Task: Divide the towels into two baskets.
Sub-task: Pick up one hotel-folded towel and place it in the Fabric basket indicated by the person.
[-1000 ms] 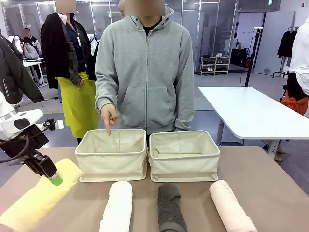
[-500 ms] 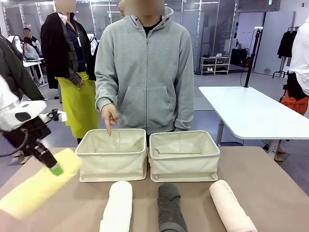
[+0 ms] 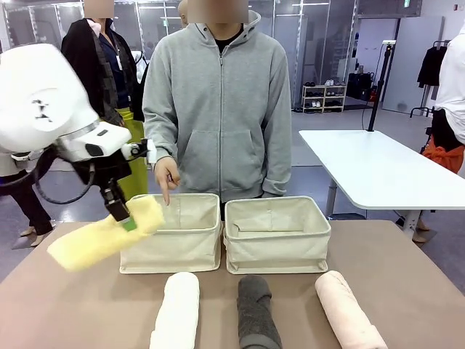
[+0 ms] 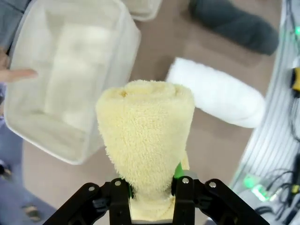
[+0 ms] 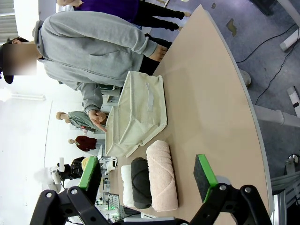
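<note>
My left gripper (image 3: 125,218) is shut on the pale yellow towel (image 3: 102,236). It holds the towel tilted in the air just left of the left basket (image 3: 171,251). In the left wrist view the yellow towel (image 4: 147,136) stands between my fingers (image 4: 183,187), above the table beside that basket (image 4: 56,145). A person's hand (image 3: 166,178) points into the left basket. The right basket (image 3: 276,251) stands beside it. White (image 3: 176,309), dark grey (image 3: 256,313) and pale pink (image 3: 349,313) towels lie in a row on the table in front. My right gripper (image 5: 147,173) is open, off the table's end.
The person in a grey hoodie (image 3: 218,109) stands close behind the baskets. A white table (image 3: 378,167) stands at the back right, and other people stand at the back left. In the right wrist view the table's curved edge (image 5: 248,93) runs alongside the floor.
My left gripper has lifted the yellow towel off the table. It has carried it up and to the right, toward the left basket. The pointing hand has stayed put.
</note>
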Available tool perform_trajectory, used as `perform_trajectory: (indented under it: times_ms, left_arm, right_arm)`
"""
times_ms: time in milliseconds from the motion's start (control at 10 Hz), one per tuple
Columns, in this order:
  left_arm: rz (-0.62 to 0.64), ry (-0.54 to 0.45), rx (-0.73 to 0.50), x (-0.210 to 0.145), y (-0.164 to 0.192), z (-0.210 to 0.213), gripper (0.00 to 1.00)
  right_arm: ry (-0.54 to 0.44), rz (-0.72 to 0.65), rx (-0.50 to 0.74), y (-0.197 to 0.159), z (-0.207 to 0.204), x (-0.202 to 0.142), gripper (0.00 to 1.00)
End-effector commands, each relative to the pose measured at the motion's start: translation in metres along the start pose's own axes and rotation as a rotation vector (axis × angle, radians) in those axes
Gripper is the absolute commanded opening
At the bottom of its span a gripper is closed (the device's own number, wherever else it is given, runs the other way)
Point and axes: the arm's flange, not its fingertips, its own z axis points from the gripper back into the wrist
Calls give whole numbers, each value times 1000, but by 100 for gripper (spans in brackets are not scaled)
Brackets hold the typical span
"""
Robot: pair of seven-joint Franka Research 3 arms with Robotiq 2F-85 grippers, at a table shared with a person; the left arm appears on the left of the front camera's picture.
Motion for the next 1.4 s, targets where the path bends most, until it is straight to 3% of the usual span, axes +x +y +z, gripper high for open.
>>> perform_trajectory:
  times_ms: [0, 200, 400, 1000, 1100, 1200, 1300]
  left_arm:
    - [-147, 32, 145, 33, 37, 0, 37]
    - [-235, 78, 163, 73, 70, -14, 37]
    - [-232, 73, 113, 99, 102, -42, 37]
    - [-267, 167, -25, 124, 147, -131, 37]
    - [-264, 173, -37, 123, 151, -137, 45]
    - [-260, 172, -52, 123, 153, -139, 79]
    - [-263, 179, -56, 122, 153, -140, 94]
  right_arm:
    - [-8, -3, 16, 3, 2, -2, 100]
    - [-8, -3, 16, 3, 2, -2, 100]
    - [-8, -3, 16, 3, 2, -2, 100]
    - [-8, -3, 16, 3, 2, -2, 100]
    - [-8, -3, 16, 3, 2, -2, 100]
    - [-8, -3, 16, 3, 2, -2, 100]
    - [-8, -3, 16, 3, 2, -2, 100]
